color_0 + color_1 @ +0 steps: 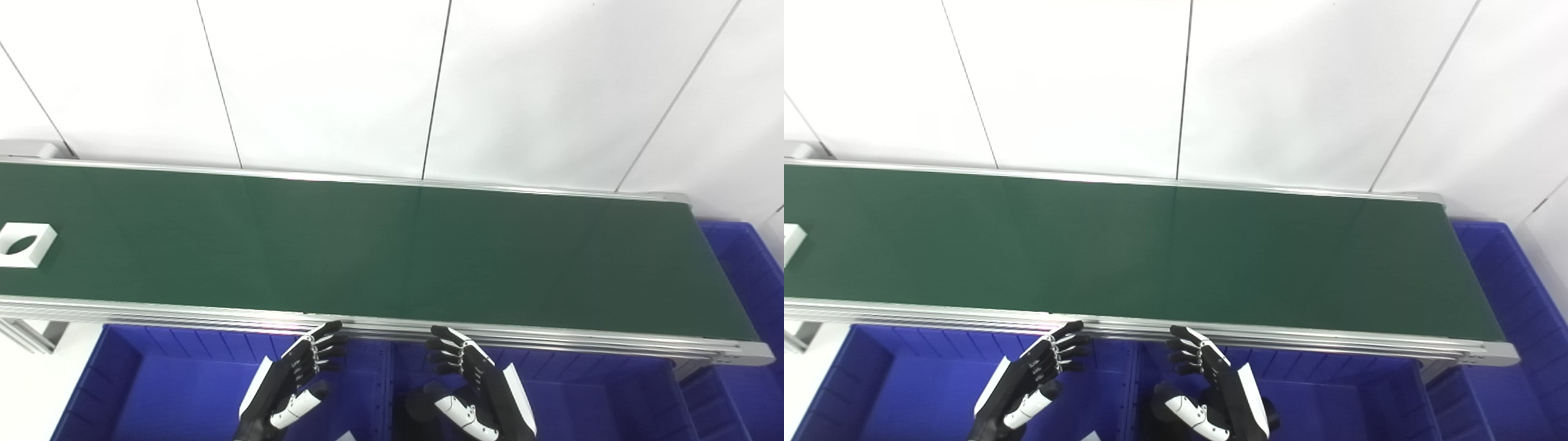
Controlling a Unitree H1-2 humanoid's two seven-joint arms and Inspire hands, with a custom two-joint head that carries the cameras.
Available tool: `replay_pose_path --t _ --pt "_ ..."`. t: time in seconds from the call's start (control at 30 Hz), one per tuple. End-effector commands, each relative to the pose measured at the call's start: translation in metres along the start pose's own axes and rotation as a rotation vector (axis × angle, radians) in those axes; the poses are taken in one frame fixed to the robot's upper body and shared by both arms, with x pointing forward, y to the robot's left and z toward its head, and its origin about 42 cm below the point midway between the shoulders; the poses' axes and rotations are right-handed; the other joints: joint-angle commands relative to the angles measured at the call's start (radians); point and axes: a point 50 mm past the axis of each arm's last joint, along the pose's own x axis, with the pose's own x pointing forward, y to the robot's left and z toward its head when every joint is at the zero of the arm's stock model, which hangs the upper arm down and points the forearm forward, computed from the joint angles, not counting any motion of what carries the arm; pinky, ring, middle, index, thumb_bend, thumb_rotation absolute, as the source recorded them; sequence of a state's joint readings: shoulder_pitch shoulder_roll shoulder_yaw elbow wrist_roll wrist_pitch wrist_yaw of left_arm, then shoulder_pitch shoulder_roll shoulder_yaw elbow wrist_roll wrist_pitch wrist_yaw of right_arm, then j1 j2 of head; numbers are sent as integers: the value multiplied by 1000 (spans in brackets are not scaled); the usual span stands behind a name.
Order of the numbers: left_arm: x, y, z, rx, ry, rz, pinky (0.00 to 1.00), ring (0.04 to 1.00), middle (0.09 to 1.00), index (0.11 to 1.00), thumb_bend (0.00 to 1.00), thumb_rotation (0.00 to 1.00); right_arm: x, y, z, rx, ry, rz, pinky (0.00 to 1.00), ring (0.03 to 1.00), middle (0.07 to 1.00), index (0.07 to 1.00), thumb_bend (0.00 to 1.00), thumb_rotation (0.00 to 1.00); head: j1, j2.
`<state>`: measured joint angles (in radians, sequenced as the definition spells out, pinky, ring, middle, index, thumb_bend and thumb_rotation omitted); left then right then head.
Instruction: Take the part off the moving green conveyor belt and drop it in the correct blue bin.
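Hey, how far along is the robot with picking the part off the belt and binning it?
Nothing looks done yet. The white part lies at the far left of the green belt, untouched. The left hand and right hand hover open and empty over the blue bins, at the belt's near rail. Grasping and dropping are both left.

Part (23, 245) was a flat white square block with a round hole through its middle, lying flat at the far left end of the green conveyor belt (392, 251), partly cut off by the frame edge. Belt ran left to right, aluminium rails on both sides. Blue bins: left bin (184, 392) and middle bin (582, 398) sat below the near rail, a third bin (744, 269) at the belt's right end.
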<state>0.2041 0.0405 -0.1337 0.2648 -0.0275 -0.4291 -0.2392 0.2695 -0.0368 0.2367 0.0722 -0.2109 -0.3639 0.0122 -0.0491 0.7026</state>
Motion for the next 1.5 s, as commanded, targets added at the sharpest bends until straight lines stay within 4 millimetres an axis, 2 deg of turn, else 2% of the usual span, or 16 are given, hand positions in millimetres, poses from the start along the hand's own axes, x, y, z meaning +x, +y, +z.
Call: replay_pose_path --t 0.0,0.4,0.47,0.7,0.8,1.07,1.47 --pt "9 1 9 16 -66 -7 688 763 796 849 951 713 7 0 9 15 -66 -18 641 704 754 815 604 595 12 -11" --pt "11 -4 2 18 -39 -16 675 753 797 847 872 671 7 -2 2 13 -79 -20 613 685 743 812 552 554 108 -78" --pt "12 -5 0 17 -32 -19 674 752 797 847 869 670 8 -2 0 13 -80 -19 613 685 744 812 549 550 153 -108" --pt "16 -10 -6 14 -13 -23 662 742 793 842 818 611 7 -5 -2 5 -78 -22 605 686 743 822 527 535 212 -160" --pt "16 -11 -8 21 -5 -21 656 742 796 840 826 606 8 -6 -4 1 -75 -21 608 686 744 825 506 517 237 -183" --pt "18 -14 -11 24 8 -21 662 736 784 828 874 605 7 -8 -9 -10 -62 -24 601 680 745 837 512 560 276 -228" --pt "22 -16 -16 27 28 -24 640 728 777 810 904 573 7 -11 -17 9 -39 -26 616 675 741 837 461 514 343 -299"
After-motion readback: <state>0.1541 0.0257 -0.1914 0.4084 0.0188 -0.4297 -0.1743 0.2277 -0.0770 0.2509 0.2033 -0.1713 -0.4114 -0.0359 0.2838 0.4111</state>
